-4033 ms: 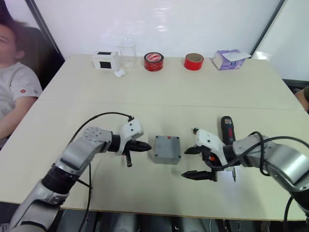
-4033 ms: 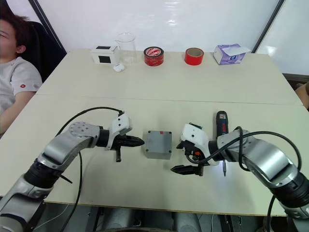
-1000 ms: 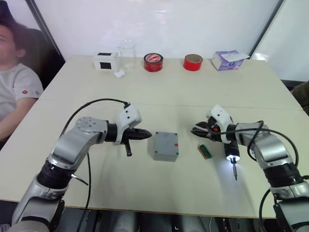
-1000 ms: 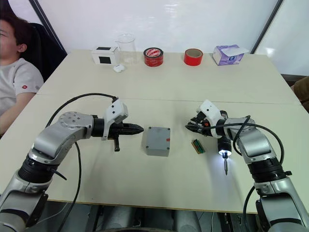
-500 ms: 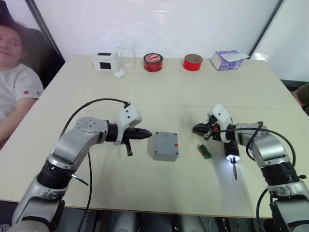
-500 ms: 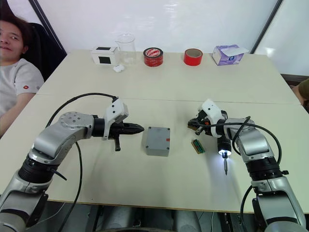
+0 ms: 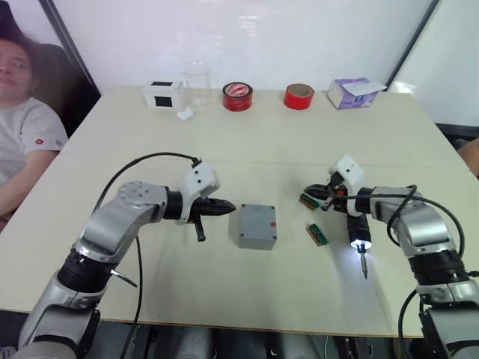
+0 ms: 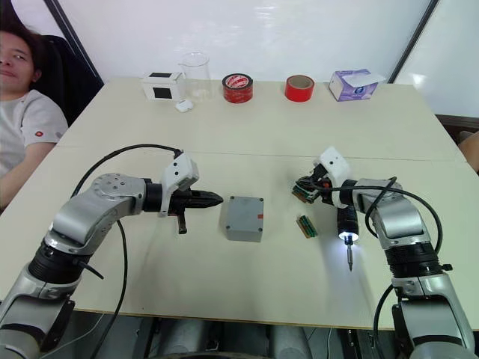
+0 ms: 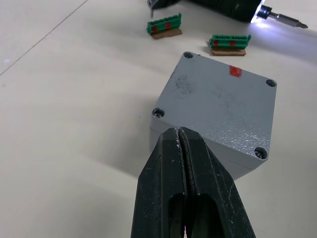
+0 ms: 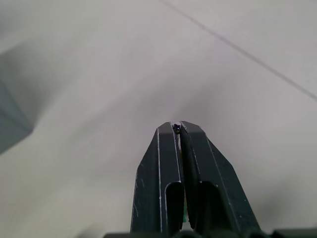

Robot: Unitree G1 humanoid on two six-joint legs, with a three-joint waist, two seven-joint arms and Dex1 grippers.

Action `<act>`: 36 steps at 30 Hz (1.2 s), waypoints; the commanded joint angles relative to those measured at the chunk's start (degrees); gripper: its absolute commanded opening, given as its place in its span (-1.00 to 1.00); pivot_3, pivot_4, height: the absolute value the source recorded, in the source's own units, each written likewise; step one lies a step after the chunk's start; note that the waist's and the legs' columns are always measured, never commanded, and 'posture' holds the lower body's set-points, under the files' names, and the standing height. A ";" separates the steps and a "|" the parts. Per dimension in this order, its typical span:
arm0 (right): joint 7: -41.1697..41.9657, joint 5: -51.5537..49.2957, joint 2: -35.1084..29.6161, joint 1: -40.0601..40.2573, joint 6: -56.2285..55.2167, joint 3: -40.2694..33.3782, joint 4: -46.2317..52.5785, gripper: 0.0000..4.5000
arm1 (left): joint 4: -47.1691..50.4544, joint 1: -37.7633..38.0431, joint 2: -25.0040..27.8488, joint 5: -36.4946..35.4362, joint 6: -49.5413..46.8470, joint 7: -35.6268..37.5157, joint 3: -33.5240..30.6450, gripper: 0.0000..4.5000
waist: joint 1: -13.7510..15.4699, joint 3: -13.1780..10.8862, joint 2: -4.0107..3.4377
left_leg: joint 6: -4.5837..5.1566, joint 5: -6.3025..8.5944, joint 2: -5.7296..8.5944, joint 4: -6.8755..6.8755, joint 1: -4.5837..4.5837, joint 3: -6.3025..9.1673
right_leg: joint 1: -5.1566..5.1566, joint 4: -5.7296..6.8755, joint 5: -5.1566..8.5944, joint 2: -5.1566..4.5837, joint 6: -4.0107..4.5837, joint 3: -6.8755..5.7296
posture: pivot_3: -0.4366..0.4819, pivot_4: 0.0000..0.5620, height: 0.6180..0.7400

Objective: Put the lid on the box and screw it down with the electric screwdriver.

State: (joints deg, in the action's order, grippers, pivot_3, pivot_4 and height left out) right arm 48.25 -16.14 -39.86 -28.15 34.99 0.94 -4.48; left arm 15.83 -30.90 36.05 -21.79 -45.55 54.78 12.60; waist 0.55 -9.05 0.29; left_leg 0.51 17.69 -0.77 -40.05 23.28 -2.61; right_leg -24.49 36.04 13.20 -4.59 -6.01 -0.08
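Grey box [image 7: 257, 226] with red mark; black screwdriver [image 7: 358, 224].

The left arm reaches in from the left, forearm low and level, its gripper [image 7: 224, 207] pointing toward the middle with both fingers [image 9: 171, 163] pressed together. The right arm bends at the elbow and reaches inward from the right, its gripper [image 8: 308, 190] likewise closed, only a thin gap left between its fingers [image 10: 168, 158].
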 commanded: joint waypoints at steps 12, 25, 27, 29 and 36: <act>-0.08 -11.66 0.68 2.65 13.80 -1.33 24.21 -0.96 | 3.78 1.31 5.13 -9.36 -4.35 3.74 -6.89 -1.00 | 0.00 0.00 0.00 | 0.00 0.00 -0.03 0.02 0.00 0.05 | 0.00 -0.01 0.00 0.00 0.01 -0.01 | -0.05 -0.47 1.00; -1.32 -11.53 1.32 4.52 13.77 2.76 25.91 -0.96 | 5.30 1.33 4.90 -10.90 -5.16 1.31 -5.62 -1.00 | -0.01 0.00 0.00 | 0.00 0.00 -0.02 0.01 0.00 0.04 | 0.00 -0.01 0.01 0.00 0.01 -0.01 | -0.05 -0.47 1.00; -1.37 -11.35 1.28 4.61 13.48 3.09 25.74 -0.96 | 5.32 1.27 4.91 -10.95 -5.13 1.15 -5.52 -1.00 | 0.00 0.00 0.00 | 0.00 0.00 -0.02 0.01 0.00 0.04 | 0.00 -0.01 0.01 0.00 0.01 -0.01 | -0.05 -0.47 1.00; -1.49 -10.92 1.36 4.57 13.03 3.43 25.38 -0.96 | 5.28 1.23 4.90 -10.90 -5.04 1.06 -5.39 -1.00 | 0.00 0.00 0.00 | 0.00 0.00 -0.02 0.01 0.00 0.04 | 0.00 -0.01 0.01 0.00 0.01 -0.01 | -0.05 -0.47 1.00; -1.71 -9.96 1.56 4.20 11.90 4.02 24.18 -0.96 | 5.25 1.25 4.81 -10.67 -4.82 0.70 -5.04 -1.00 | 0.02 0.00 0.00 | 0.00 0.00 -0.02 0.01 0.00 0.04 | 0.00 -0.01 0.01 0.00 0.01 -0.01 | -0.05 -0.47 1.00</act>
State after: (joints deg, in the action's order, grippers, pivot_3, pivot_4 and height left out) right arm 46.61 -26.10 -38.30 -23.30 47.51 5.28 19.49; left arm 19.32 -29.02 40.83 -32.20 -50.90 55.65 7.83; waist 0.56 -9.06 0.28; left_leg 0.51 17.69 -0.78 -40.03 23.28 -2.57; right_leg -24.49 36.03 13.20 -4.59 -5.99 -0.08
